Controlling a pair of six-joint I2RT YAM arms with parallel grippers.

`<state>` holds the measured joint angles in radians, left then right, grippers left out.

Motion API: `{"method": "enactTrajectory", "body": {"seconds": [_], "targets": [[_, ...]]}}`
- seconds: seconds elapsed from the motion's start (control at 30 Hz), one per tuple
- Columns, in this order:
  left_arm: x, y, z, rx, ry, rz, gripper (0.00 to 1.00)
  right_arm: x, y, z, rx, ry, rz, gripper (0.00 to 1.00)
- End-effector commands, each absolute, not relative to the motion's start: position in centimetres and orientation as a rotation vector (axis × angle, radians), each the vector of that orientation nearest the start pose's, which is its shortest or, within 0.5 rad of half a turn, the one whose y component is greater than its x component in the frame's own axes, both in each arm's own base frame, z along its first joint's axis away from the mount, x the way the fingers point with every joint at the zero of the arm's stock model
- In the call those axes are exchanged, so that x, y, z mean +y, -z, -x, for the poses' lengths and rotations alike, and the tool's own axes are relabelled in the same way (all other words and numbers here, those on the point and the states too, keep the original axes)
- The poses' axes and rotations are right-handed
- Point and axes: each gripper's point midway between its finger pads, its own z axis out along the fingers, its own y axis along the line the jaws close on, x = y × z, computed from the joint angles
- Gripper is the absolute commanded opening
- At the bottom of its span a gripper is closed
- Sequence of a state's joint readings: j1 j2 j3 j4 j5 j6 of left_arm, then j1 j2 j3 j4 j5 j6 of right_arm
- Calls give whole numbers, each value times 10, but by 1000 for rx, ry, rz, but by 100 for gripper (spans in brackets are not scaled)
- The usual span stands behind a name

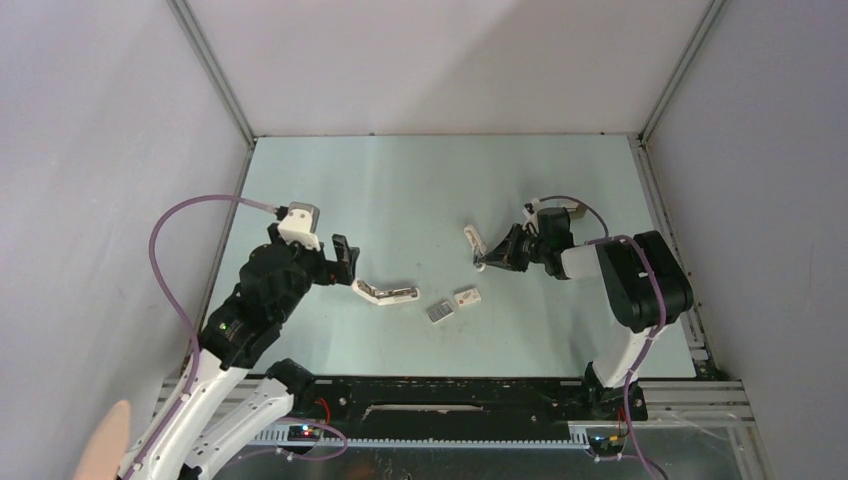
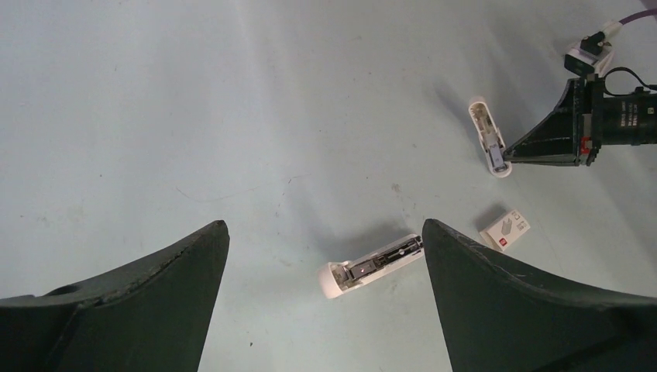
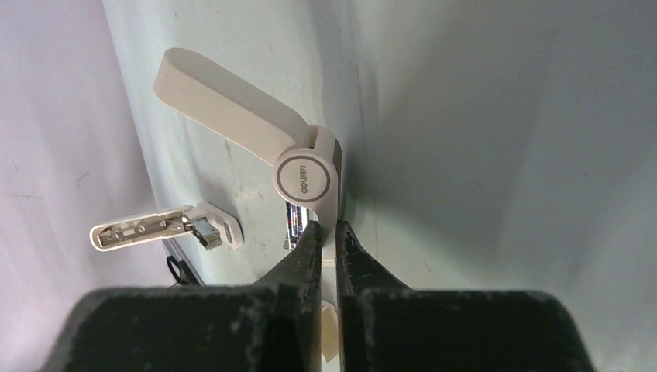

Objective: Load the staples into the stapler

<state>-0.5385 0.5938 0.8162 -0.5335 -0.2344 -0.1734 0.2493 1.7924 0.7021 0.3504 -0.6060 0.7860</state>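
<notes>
Table (image 1: pixel 400 180) | left tool (image 1: pixel 345 260) wide | right tool (image 1: pixel 487 262) pinching stapler (image 1: pixel 474 242) | staples (image 1: pixel 440 312) lie between tools

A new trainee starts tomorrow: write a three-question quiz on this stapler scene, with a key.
1. True or false: the left gripper is open and holds nothing.
2. What is the right gripper shut on? A) a pen B) a white stapler C) nothing at all
3. Fill in: in the top view, the grey staples lie between the second stapler and a small white ____.
Key: 1 true; 2 B; 3 box.
</notes>
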Motion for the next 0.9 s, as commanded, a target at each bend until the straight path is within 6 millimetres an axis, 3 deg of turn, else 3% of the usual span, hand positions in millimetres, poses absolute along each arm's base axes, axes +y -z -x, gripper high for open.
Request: {"method": "enactTrajectory", "body": {"seconds": [0.0, 0.23, 0.43, 0.57, 0.87], "targets": [[-95, -273, -236, 1815, 257, -167, 98, 199, -17, -335, 2415, -1184, -327, 7], [-95, -274, -237, 1811, 268, -162, 98, 182, 1, -326, 2447, -1140, -369, 19], [-95, -273, -237, 1813, 273, -160, 98, 169, 3, -320, 2454, -1077, -397, 26], [-93, -275, -236, 1807, 269, -152, 98, 158, -7, -317, 2455, -980, -394, 32], [-80, -279, -230, 1800, 228, -123, 99, 105, -60, -327, 2393, -558, -421, 59]]}}
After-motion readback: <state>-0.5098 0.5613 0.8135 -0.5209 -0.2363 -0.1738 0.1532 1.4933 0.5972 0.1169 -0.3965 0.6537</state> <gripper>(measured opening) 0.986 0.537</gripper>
